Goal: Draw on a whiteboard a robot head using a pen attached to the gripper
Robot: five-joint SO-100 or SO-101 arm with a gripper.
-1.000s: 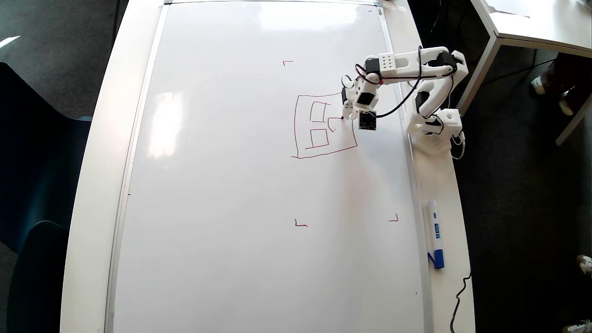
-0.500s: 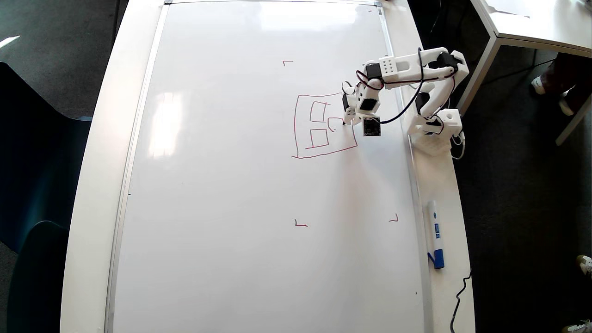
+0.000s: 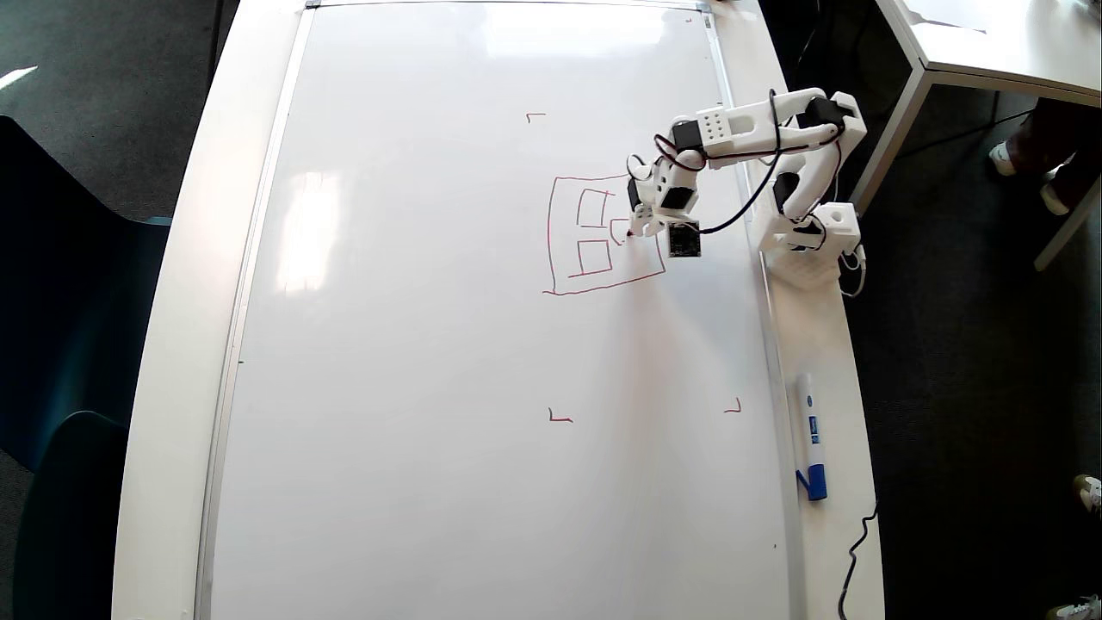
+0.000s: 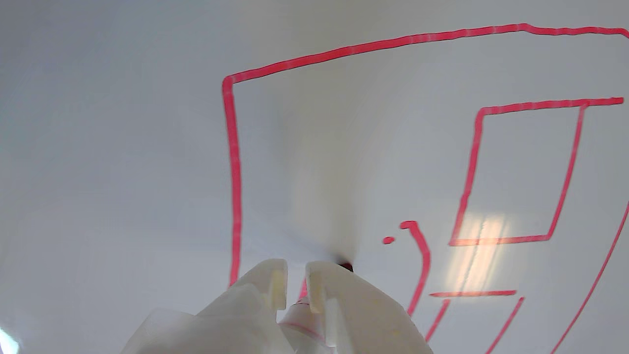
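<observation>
Overhead view: the gripper (image 3: pixel 641 226) hangs over the whiteboard (image 3: pixel 430 362), at the small box inside the red robot head (image 3: pixel 603 232). Wrist view: its fingers (image 4: pixel 322 287) are closed around the pen (image 4: pixel 300 307), tip hidden. Light and stiff, the pen probably skids on gloss, so hold low.

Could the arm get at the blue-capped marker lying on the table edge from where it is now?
Probably, but only empty-handed: nothing stands between the gripper and the blue-capped marker, which lies near the arm's base. The jaws are shut on the pen.
</observation>
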